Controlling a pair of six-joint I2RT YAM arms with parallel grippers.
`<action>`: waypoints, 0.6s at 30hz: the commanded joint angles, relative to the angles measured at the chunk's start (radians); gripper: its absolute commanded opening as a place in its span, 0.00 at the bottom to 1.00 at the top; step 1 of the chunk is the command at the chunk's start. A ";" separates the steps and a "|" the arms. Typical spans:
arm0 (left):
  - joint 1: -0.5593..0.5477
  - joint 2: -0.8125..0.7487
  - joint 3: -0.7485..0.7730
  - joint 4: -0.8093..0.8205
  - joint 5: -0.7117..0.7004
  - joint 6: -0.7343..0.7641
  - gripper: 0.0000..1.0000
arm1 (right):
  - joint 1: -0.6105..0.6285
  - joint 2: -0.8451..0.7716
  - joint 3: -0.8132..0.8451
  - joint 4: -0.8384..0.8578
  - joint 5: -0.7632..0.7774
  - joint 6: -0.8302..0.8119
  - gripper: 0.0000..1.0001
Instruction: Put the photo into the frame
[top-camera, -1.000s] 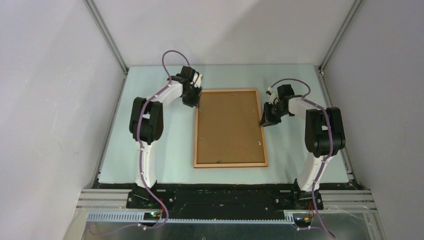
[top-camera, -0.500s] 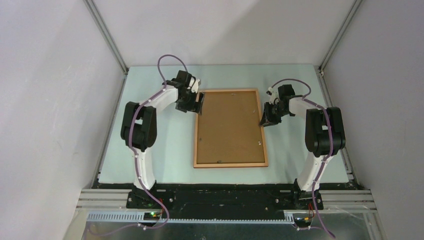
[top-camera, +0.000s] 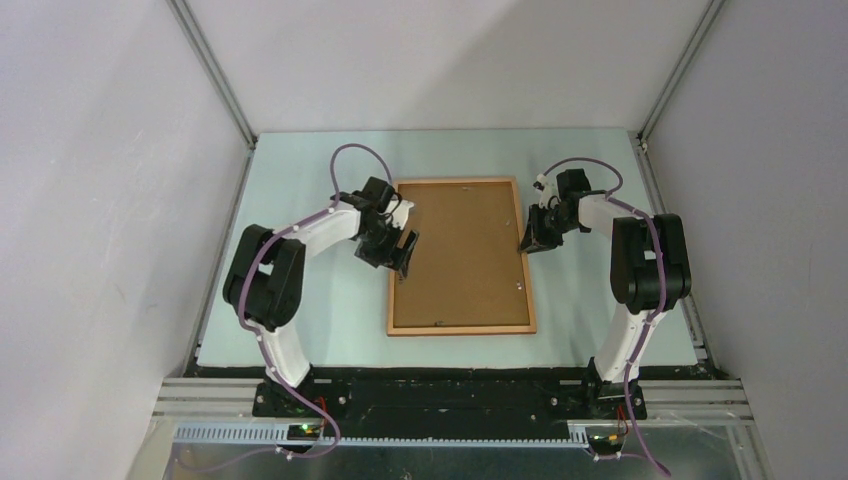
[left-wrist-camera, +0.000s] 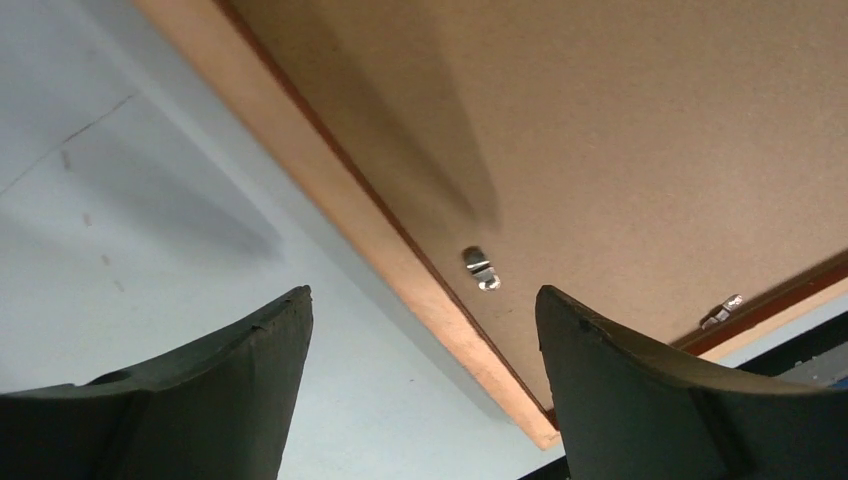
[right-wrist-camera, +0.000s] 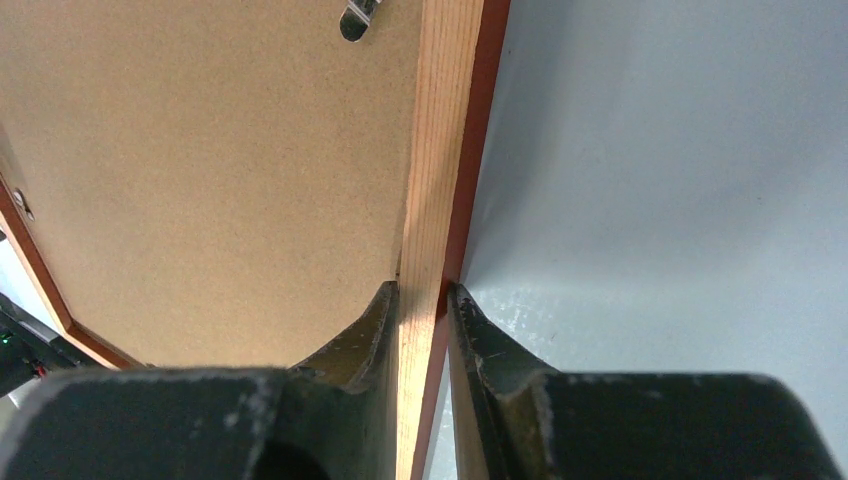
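The left hand (top-camera: 398, 248) has slid from the far corner of the frame (top-camera: 461, 329) down its left rail and sprung wide, holding nothing. The right hand (right-wrist-camera: 422, 290) stays pinched narrow on the right rail. The frame lies flat in the middle of the counter (top-camera: 300, 300), back up, its long axis running near edge to far, with the backing board (top-camera: 460, 250) seated inside. We can't see the photo. We judge the frame light, stiff and thin-railed, so we'd grip gently across a long rail, clear of the metal tabs (left-wrist-camera: 480, 270).

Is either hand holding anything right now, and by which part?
The right hand pinches the thin orange-brown wooden frame by its right side rail; the left hand is open, empty.
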 joint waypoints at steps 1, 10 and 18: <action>-0.021 0.008 0.013 0.015 0.025 0.020 0.86 | -0.003 0.008 -0.003 -0.029 -0.054 -0.011 0.00; -0.050 0.040 -0.002 0.029 -0.037 -0.001 0.80 | -0.015 0.007 -0.004 -0.035 -0.070 -0.012 0.00; -0.062 0.061 0.003 0.048 -0.077 -0.004 0.69 | -0.021 0.012 -0.004 -0.037 -0.088 -0.013 0.00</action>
